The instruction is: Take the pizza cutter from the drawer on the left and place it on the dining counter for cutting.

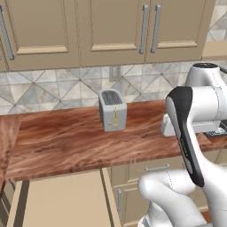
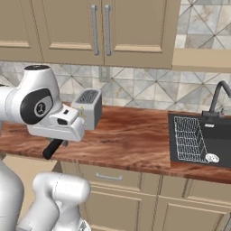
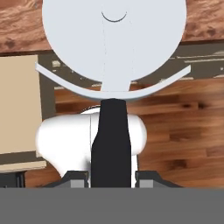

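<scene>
We see the pizza cutter (image 3: pixel 113 65) clamped between the fingers (image 3: pixel 78 179) — black handle at lower centre of the hand view, grey wheel filling the top. In the right base view the black handle (image 2: pixel 53 148) juts from under the gripper (image 2: pixel 61 143) at left of frame, above the bench edge. The open drawer (image 1: pixel 66 199) sits lower left in the left base view; a toaster (image 1: pixel 112 109) stands mid-frame on the wood bench (image 1: pixel 62 142).
</scene>
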Controlling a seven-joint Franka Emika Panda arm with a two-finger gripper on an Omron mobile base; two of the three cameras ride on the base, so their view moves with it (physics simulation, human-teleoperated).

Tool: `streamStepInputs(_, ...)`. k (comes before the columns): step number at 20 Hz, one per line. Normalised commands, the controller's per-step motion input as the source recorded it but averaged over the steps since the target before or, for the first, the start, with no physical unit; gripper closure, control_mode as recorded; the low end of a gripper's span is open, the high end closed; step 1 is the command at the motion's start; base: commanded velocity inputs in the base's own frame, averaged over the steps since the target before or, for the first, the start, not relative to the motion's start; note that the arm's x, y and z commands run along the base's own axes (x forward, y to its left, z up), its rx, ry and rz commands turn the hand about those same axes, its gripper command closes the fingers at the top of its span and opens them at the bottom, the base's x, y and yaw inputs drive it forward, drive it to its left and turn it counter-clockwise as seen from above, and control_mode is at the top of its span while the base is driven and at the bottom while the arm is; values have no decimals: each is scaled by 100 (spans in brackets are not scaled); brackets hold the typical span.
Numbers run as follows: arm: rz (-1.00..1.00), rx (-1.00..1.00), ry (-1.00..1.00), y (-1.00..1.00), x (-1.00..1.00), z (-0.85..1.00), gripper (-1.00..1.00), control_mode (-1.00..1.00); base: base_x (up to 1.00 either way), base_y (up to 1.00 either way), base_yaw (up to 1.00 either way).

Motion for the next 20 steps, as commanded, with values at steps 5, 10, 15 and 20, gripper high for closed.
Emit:
streamStepInputs(5,0,0,0,0,0,0,100,100,-13,-71,-55)
streamStepInputs(10,0,0,0,0,0,0,100,100,1,-64,-71)
streamStepInputs(15,0,0,0,0,0,0,100,100,14,-63,-72)
streamStepInputs(20,0,0,0,0,0,0,100,100,29,-41,-72)
